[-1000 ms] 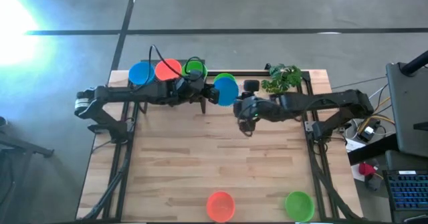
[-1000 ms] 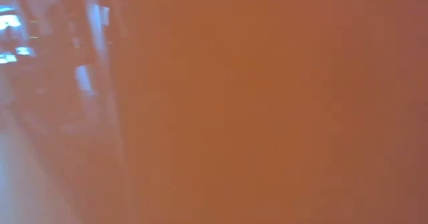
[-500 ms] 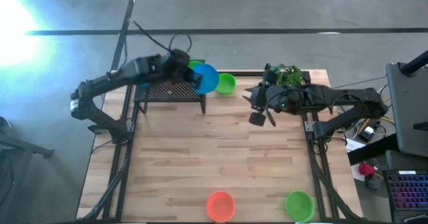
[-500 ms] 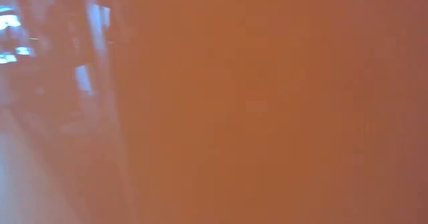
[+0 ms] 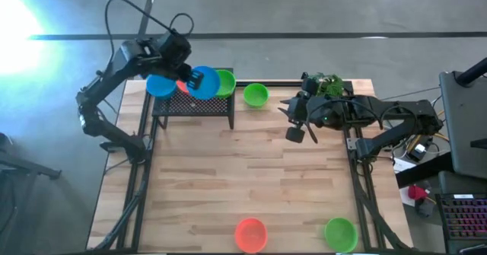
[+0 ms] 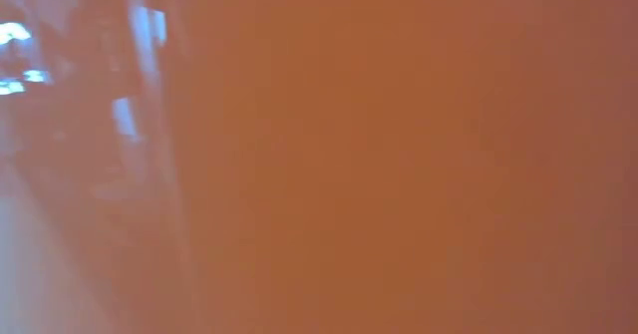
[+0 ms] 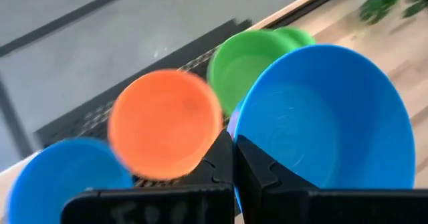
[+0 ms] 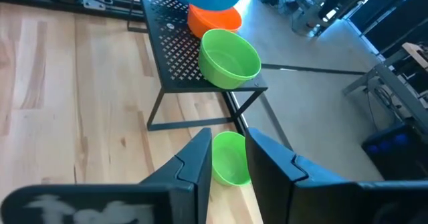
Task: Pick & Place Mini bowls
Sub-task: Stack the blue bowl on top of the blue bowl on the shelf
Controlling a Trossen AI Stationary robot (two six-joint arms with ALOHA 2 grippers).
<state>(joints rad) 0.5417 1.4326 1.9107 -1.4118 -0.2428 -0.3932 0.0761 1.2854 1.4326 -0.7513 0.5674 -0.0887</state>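
Left gripper [image 5: 190, 78] just swung its clamped blue bowl [image 5: 205, 83] up over the mesh stand [image 5: 194, 103]; right gripper [image 8: 227, 164], fingers part-open and empty, left the green bowl [image 5: 256, 95] beside the stand, so placement looks next

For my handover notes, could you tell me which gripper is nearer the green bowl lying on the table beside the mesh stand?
Right. The right gripper hovers just beside that green bowl; the left gripper is over the mesh stand, shut on a blue bowl.

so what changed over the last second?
The left gripper, shut on a blue plastic mini bowl, swung back from mid-table over the black wire-mesh stand. That uncovered a green plastic mini bowl, and the right gripper rose a little. The front orange-red bowl and green bowl stayed.
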